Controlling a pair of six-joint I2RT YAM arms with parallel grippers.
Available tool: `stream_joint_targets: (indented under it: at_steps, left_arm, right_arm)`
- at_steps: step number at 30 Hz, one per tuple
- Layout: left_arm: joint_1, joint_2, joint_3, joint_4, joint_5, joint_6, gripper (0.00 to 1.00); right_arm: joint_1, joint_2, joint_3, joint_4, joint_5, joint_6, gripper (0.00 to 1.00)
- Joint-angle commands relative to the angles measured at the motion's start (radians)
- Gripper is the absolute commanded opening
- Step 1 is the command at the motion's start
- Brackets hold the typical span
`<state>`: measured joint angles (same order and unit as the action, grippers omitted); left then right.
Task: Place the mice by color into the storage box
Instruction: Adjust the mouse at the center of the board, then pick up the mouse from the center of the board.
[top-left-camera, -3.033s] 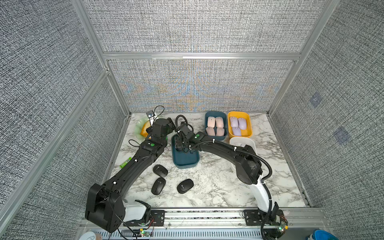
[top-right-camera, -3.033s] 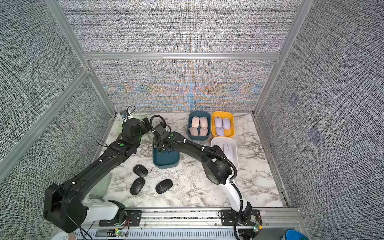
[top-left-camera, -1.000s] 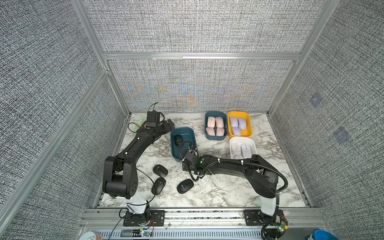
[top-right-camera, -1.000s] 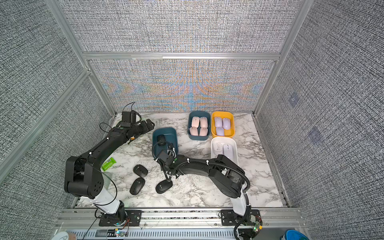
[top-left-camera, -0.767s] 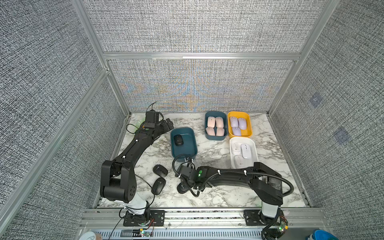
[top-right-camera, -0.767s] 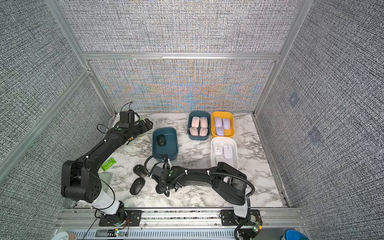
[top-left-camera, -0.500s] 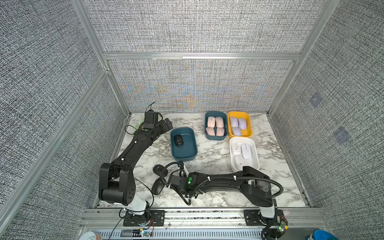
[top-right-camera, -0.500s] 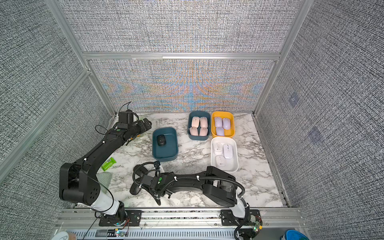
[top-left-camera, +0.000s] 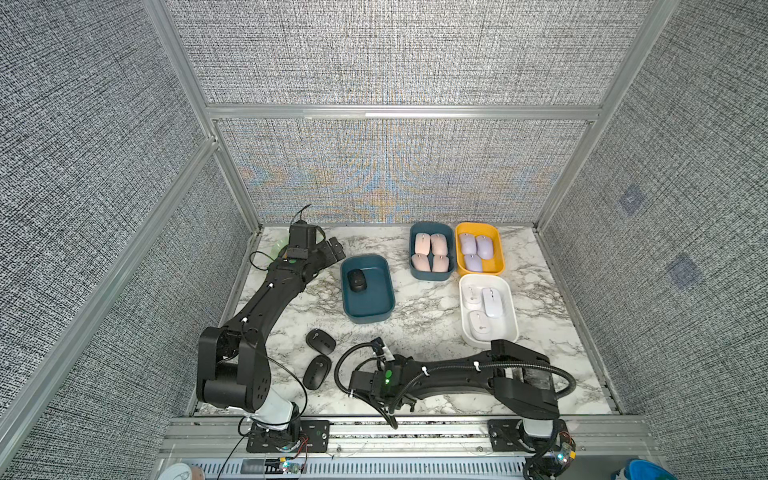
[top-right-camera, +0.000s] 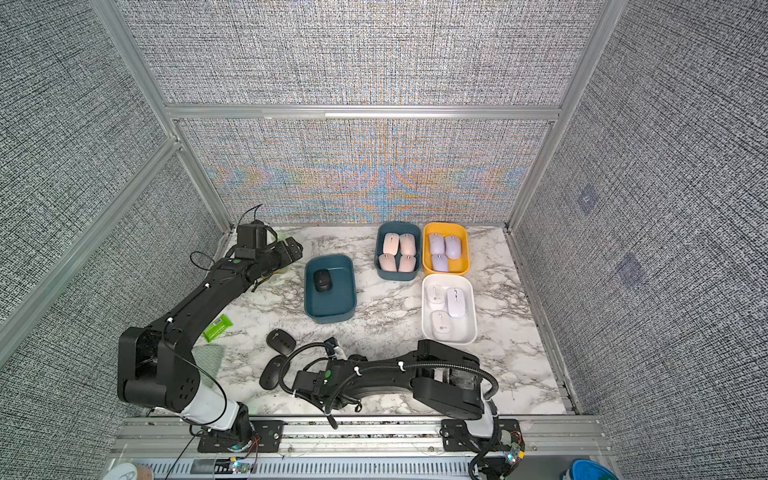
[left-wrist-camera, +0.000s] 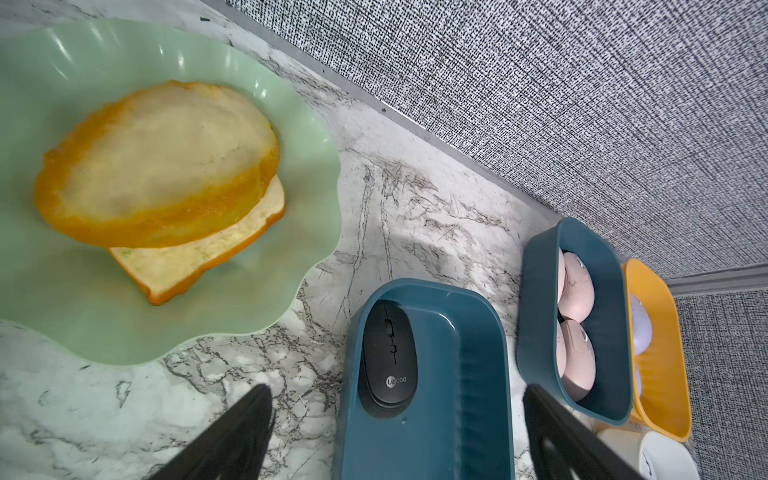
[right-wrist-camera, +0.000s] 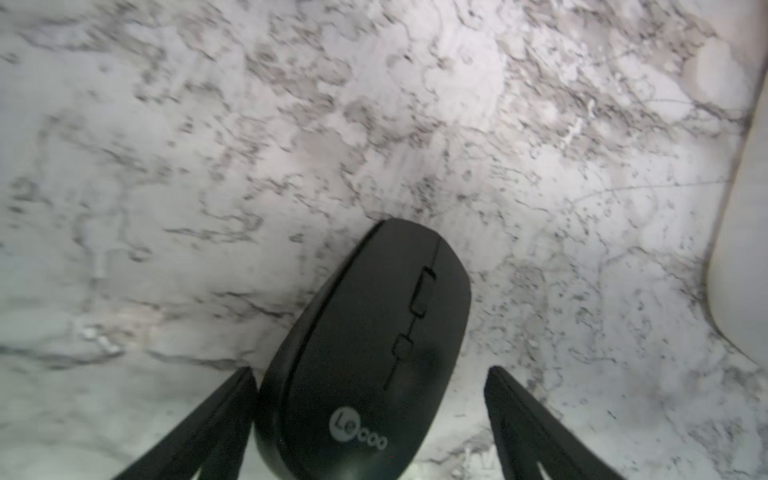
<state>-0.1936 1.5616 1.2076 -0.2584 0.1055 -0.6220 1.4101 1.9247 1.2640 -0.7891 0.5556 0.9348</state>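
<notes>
Sorting looks mostly done in both top views: four pale pink oval mice (top-left-camera: 439, 244) fill the teal plastic box (top-left-camera: 431, 277), three lilac mice (top-left-camera: 468, 243) the yellow box (top-left-camera: 500, 253), three white mice (top-left-camera: 491, 302) the white box (top-left-camera: 513, 316). One boxed black mouse (top-left-camera: 357, 281) lies in the dark teal box (top-left-camera: 372, 305); two loose black mice (top-left-camera: 321, 341) wait on the marble table (top-left-camera: 415, 328).

Left wrist view: the left gripper (left-wrist-camera: 395, 390) hangs spread and empty.

Right wrist view: the right gripper (right-wrist-camera: 370, 370) straddles a third black mouse (right-wrist-camera: 365, 332), unclamped, on the marble. Its long axis runs along the fingers, wheel end away from the wrist.
</notes>
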Motion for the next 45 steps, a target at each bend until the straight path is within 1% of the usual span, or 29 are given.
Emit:
stream_joint_targets:
  at_steps: [1,5,9,12,14,17,21,22,26,27,38,45]
  left_arm:
    - [-0.006,0.007,0.003,0.022,0.035,-0.006,0.95]
    - [-0.029,0.013,0.004,0.031,0.072,-0.005,0.95]
    - [-0.07,0.052,0.029,0.032,0.178,0.019,0.94]
    - [-0.115,0.083,0.069,-0.009,0.188,0.063,0.93]
    - [-0.132,0.092,0.079,-0.021,0.189,0.071,0.93]
    - [-0.143,0.086,0.077,-0.02,0.172,0.076,0.93]
    - [-0.145,0.077,0.078,-0.025,0.153,0.077,0.93]
    - [-0.145,0.073,0.077,-0.025,0.151,0.077,0.93]
    - [-0.145,0.06,0.076,-0.027,0.123,0.077,0.93]
    - [-0.145,0.055,0.076,-0.028,0.116,0.077,0.93]
    - [-0.139,0.014,0.072,-0.04,0.018,0.081,0.93]
    - [-0.135,0.009,0.07,-0.041,0.002,0.077,0.93]
  right_arm:
    - [-0.005,-0.044,-0.053,-0.036,0.006,0.024,0.88]
    - [-0.017,-0.065,-0.077,0.001,-0.056,-0.048,0.88]
    - [-0.052,-0.086,-0.1,0.084,-0.146,-0.075,0.87]
    - [-0.086,-0.091,-0.115,0.134,-0.19,-0.068,0.86]
    - [-0.101,-0.088,-0.119,0.161,-0.204,-0.066,0.84]
    - [-0.119,-0.078,-0.121,0.193,-0.23,-0.059,0.79]
    - [-0.124,-0.066,-0.125,0.195,-0.213,-0.051,0.73]
    - [-0.125,-0.064,-0.122,0.183,-0.201,-0.041,0.7]
    - [-0.125,-0.088,-0.132,0.184,-0.176,-0.042,0.61]
    - [-0.125,-0.093,-0.132,0.181,-0.172,-0.048,0.6]
    - [-0.132,-0.13,-0.077,0.138,-0.112,-0.1,0.59]
    - [-0.15,-0.13,-0.043,0.127,-0.099,-0.129,0.59]
